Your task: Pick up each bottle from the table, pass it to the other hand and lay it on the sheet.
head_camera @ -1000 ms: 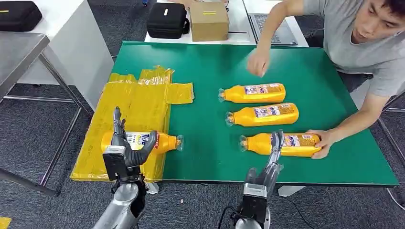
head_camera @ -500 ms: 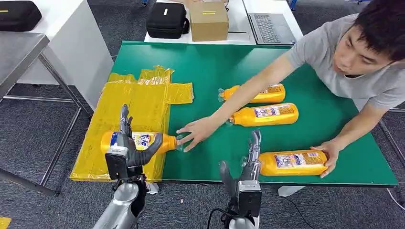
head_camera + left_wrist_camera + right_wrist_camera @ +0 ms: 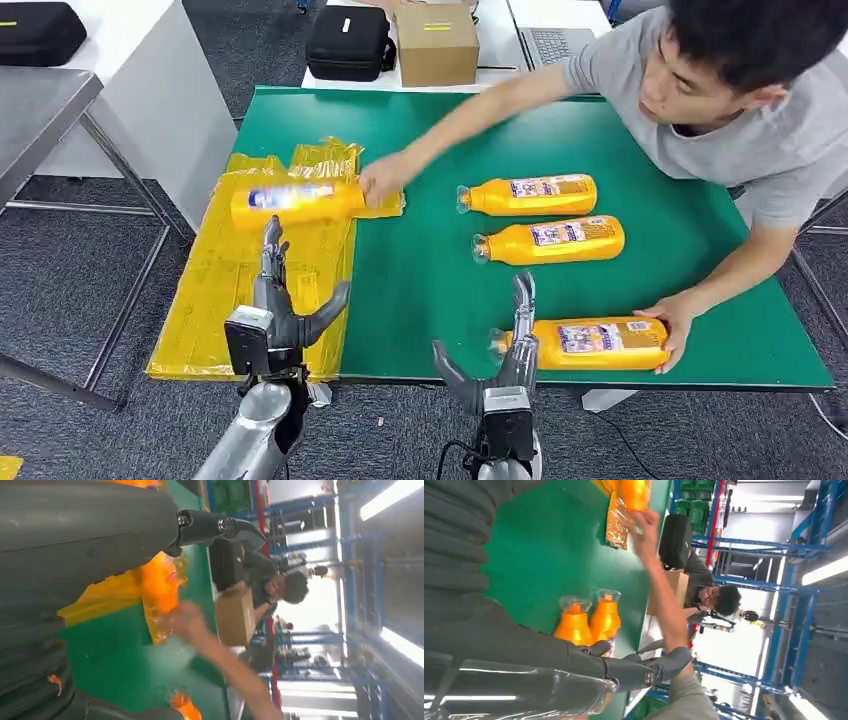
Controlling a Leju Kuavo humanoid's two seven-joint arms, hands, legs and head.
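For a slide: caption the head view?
Person's hand moves a bottle on the yellow sheet; both robot hands open.

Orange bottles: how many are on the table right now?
4. One on the yellow sheet, under a person's hand: bottle. Two mid-table: and. One at the near edge.

**Both robot hands raised and empty**

Two silver arms rise from the lower edge of the head view. The left hand (image 3: 283, 305) stands upright, fingers pointing up and away from the robot, thumb spread out to the side, holding nothing. The right hand (image 3: 500, 350) is posed alike: fingers extended upward, thumb splayed wide toward the robot's left, palm empty.
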